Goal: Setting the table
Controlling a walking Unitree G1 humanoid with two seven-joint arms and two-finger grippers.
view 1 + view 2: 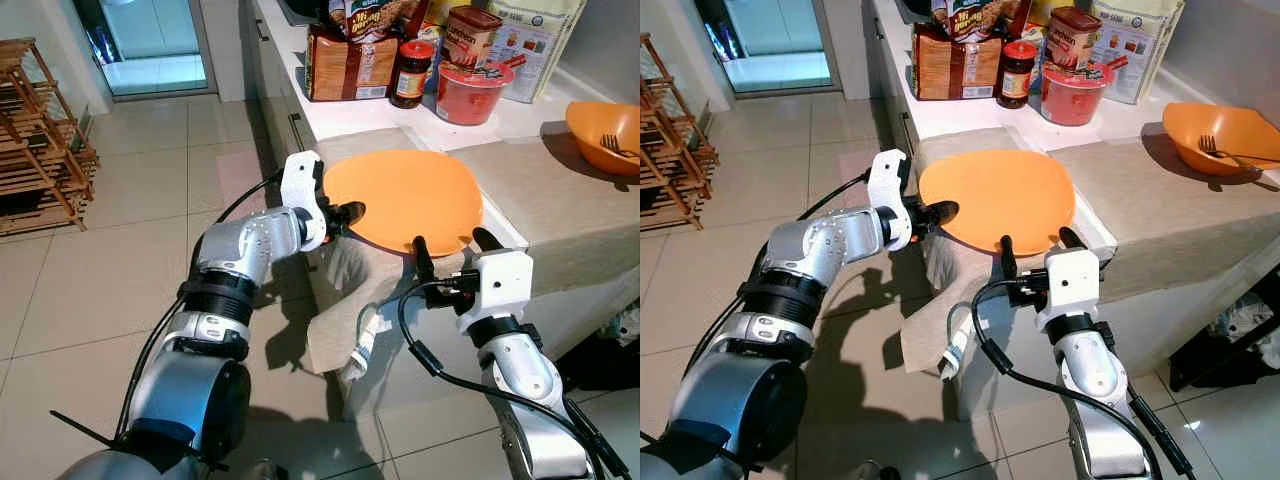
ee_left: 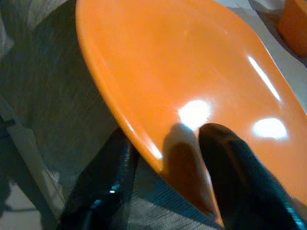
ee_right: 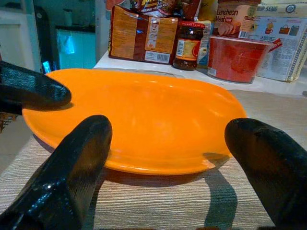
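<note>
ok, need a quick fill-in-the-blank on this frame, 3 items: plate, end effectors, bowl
1. The left end effector grips the orange plate by its ____.
2. The right end effector, at the plate's near edge, is ____.
3. The orange bowl holds a ____.

Missing words: rim; open; fork

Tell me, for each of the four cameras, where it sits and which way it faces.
Left eye view: head camera, looking down at the orange plate on the counter; both silver arms show.
Right eye view: same head, same scene, slightly shifted.
Left wrist view: on the left arm, looking along the left gripper, fingers straddling the plate's rim.
Right wrist view: on the right arm, looking across the plate between the open right gripper fingers.
All four share the plate.
</note>
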